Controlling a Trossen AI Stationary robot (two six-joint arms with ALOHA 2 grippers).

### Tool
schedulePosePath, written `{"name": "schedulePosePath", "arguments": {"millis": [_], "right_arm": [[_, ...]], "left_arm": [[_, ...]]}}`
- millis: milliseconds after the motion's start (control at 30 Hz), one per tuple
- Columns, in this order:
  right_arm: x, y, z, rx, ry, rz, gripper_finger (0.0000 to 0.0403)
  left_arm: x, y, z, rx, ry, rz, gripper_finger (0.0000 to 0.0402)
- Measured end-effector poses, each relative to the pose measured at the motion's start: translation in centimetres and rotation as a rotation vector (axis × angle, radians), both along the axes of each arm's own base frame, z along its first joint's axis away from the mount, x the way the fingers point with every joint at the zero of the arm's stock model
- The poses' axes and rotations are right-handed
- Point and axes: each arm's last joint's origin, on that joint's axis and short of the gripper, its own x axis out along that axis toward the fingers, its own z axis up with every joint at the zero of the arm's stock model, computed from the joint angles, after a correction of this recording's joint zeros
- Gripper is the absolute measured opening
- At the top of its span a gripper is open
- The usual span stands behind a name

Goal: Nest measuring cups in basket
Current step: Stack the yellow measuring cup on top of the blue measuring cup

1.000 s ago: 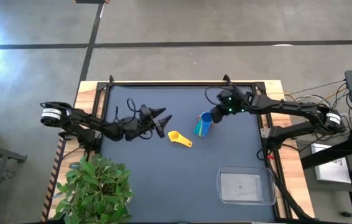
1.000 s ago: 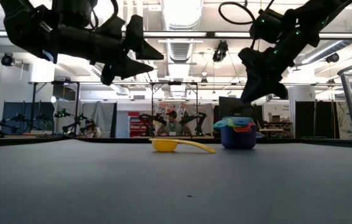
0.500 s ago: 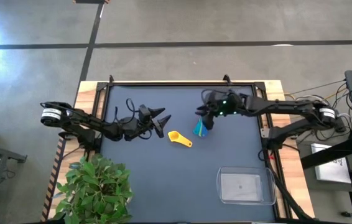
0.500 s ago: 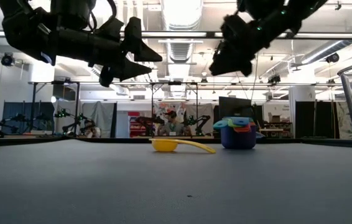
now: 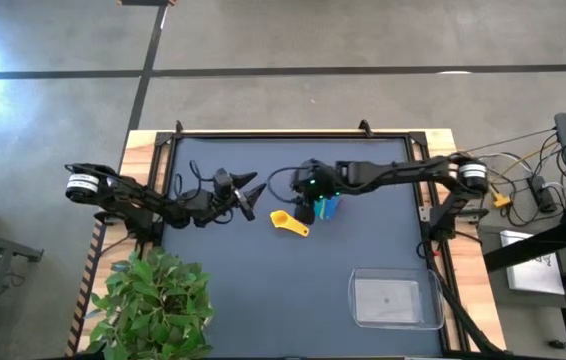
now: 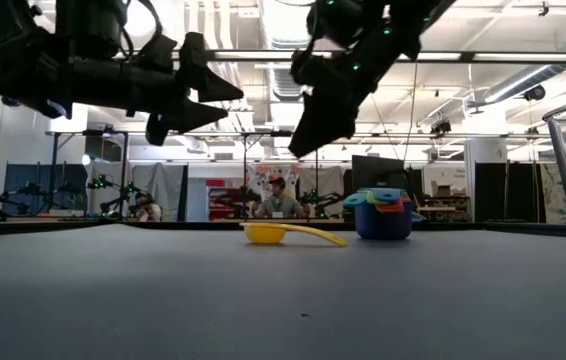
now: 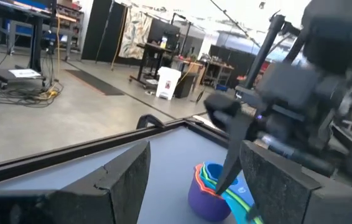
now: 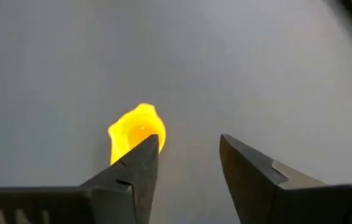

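1. Dark right gripper (image 5: 303,196) has travelled from beside the nested stack of cups (image 5: 325,207) to a position above the table (image 5: 263,290), between that stack and the yellow cup (image 5: 287,223); half a second ago it hung just past the stack's far side.
2. Right gripper jaws stand apart and hold nothing. In the right wrist view the yellow cup (image 8: 134,138) lies below and ahead of the fingers (image 8: 140,163), partly hidden by one fingertip, with no contact visible.
3. Left gripper (image 5: 251,195) has drawn back slightly from the yellow cup compared with one second ago. Its jaws are also apart and empty, pointing toward the stack.
4. Right arm now reaches long and nearly straight across the table's far half, fingers angled down in the low view (image 6: 308,135). Left arm lies low and extended from its own side, gripper (image 6: 203,95) raised above the surface.
5. Yellow cup (image 6: 288,234) rests alone on the table, just beside the right jaws, handle pointing away from the left gripper.
6. Nested stack (image 6: 383,213), purple outermost with blue and teal rims showing, stands just behind the right jaws.
7. Clear basket (image 5: 396,300) sits well apart from both grippers, near the table's front corner on the right arm's side, with no cup inside.
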Motion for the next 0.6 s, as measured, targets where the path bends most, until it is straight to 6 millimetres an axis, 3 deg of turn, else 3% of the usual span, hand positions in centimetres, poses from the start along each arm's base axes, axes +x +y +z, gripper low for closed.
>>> {"name": "schedulePosePath", "arguments": {"millis": [300, 600], "right_arm": [[2.7, 1.2, -4.3, 0.063, 0.141, -0.006, 0.0218], [5.3, -0.2, -6.8, 0.020, 0.180, -0.046, 0.0241]], "left_arm": [[-0.5, 0.1, -0.2, 0.000, -0.025, 0.005, 0.0232], [-0.5, 0.1, -0.2, 0.000, -0.024, 0.005, 0.0232]]}}
